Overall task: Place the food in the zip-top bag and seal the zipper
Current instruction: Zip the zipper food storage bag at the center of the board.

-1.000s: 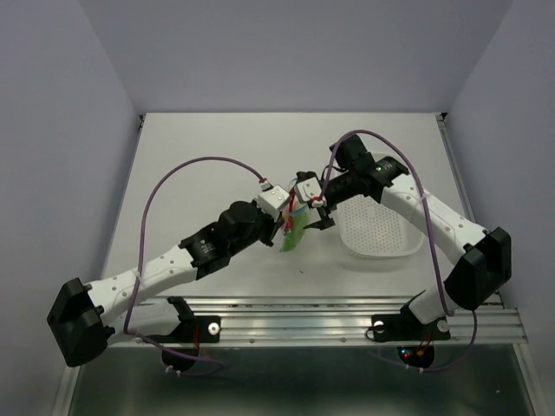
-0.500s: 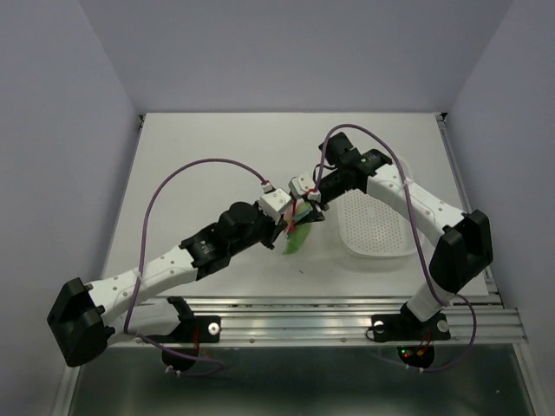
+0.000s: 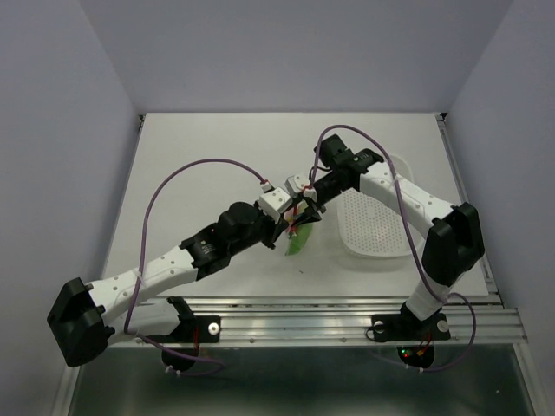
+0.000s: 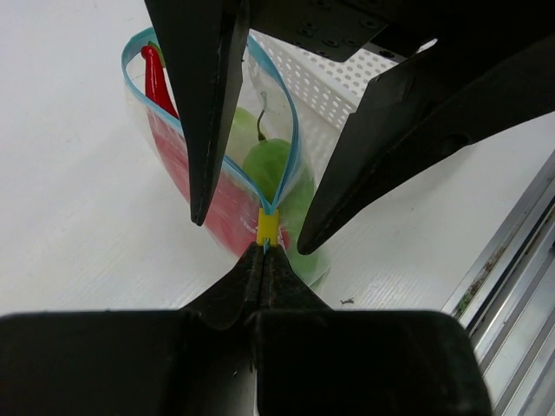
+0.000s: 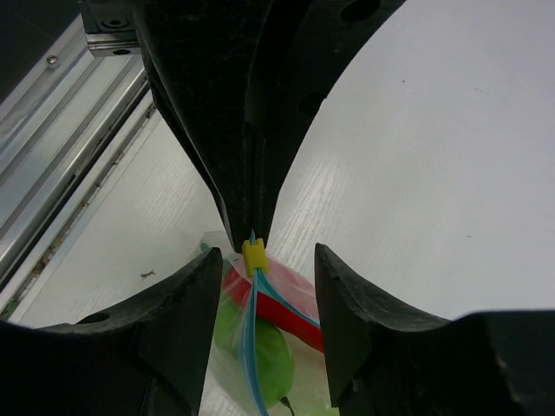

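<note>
White counter [image 3: 199, 165] carries a perforated white basket [image 3: 377, 227] on its right side; just left of the basket, between the two arms, is the zip-top bag [image 3: 297, 236], with the red chili [image 4: 156, 80] and the green pear [image 4: 269, 165] showing inside it; the radish I cannot make out. Left hand [image 4: 264, 256] is pinched tight on the end of the blue zipper [image 4: 297, 139], just behind a yellow slider [image 4: 269, 227]; right hand [image 5: 266, 253] is spread apart, its fingers [image 5: 178, 321] on either side of the slider, gripping nothing.
</note>
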### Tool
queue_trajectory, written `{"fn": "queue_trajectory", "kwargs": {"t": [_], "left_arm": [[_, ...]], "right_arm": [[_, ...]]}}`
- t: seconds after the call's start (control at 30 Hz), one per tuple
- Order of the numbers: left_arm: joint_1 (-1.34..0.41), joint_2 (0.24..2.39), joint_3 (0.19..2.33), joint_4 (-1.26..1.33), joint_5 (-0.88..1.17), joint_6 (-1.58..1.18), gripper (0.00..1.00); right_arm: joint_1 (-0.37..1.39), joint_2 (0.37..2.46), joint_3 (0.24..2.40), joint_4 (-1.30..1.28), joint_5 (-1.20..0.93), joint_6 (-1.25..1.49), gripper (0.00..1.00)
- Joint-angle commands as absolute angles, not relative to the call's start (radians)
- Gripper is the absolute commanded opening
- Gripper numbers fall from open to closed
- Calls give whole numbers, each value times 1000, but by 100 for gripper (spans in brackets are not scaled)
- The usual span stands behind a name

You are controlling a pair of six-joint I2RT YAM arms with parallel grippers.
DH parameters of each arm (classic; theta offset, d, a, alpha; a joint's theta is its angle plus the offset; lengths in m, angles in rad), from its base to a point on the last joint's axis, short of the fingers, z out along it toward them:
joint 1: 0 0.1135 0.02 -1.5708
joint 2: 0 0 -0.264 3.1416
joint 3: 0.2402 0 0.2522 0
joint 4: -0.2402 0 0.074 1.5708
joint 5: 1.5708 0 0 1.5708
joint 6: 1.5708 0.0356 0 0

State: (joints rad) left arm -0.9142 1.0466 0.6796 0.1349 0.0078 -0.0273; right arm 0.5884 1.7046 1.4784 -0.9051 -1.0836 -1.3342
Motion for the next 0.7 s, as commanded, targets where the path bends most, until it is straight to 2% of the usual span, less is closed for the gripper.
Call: {"fn": "queue_trajectory", "kwargs": {"t": [0.0,0.37,0.47,0.67], "left_arm": [[-910,1037,669,199,29,-38,0],[-910,1058,669,198,25,-40,0],[-910,1061,672,204,28,-40,0],[-910,1063,683,207,44,-40,0]], "right_arm": [[592,1723,1534,-919,-1117,-1295,51],[592,1718,1537,-905,-1108,-1259,42],[592,1724,1540,-914,-1106,-1259,36],[611,1752,1571,-968,-1077,-1281,17]]}}
